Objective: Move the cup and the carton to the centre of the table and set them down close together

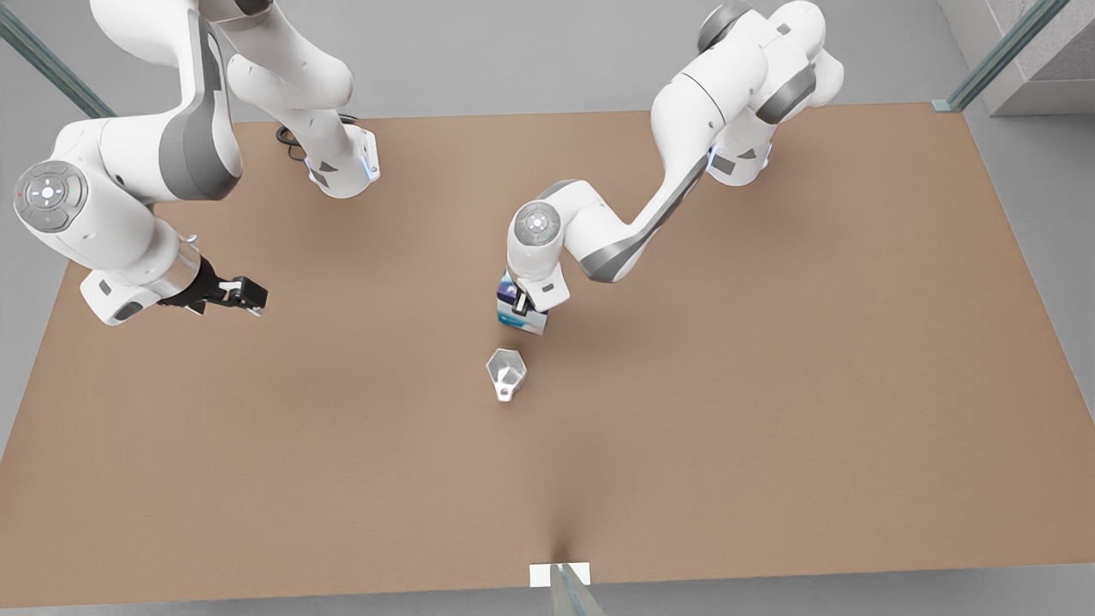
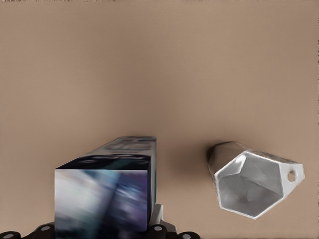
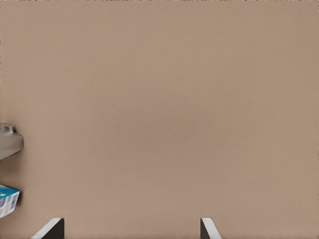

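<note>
With the cup [image 1: 506,373] already mid-table, I see my left gripper [image 1: 523,306] clamping the carton [image 1: 520,313] near it — release remains — right gripper [image 1: 244,295] spread, waiting.

My large flat light-brown table [image 1: 770,385] carries the small white-grey faceted cup [image 1: 506,374] near centre, the white-blue-purple upright carton [image 1: 522,310] just beside it, apart.
</note>
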Robot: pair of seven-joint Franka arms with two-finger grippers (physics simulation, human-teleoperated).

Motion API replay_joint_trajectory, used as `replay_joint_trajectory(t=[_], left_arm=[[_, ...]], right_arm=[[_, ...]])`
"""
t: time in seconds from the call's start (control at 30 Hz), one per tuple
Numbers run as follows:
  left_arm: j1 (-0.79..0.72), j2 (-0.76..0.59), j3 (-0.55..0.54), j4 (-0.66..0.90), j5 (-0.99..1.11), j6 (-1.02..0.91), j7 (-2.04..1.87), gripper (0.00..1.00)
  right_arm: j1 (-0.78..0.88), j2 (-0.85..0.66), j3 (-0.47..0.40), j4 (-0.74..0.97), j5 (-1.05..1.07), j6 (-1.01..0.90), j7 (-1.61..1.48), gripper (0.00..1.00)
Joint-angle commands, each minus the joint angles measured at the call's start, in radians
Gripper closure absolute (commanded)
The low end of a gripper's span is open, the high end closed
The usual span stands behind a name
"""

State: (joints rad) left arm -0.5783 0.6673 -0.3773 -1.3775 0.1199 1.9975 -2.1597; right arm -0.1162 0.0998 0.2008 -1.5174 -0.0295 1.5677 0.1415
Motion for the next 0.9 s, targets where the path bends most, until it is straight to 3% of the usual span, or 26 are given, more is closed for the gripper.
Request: replay_joint_trajectory(t=[0.0, 0.87], left_arm=[[0.0, 0.0, 0.0, 0.0, 0.024, 0.0, 0.0, 0.0], [0.006, -0.037, -0.025, 0.0, 0.015, -0.08, 0.001, 0.0]], right_arm=[[0.001, 0.0, 0.0, 0.0, -0.001, 0.0, 0.0, 0.0], [-0.005, 0.0, -0.001, 0.0, -0.001, -0.002, -0.003, 0.0]])
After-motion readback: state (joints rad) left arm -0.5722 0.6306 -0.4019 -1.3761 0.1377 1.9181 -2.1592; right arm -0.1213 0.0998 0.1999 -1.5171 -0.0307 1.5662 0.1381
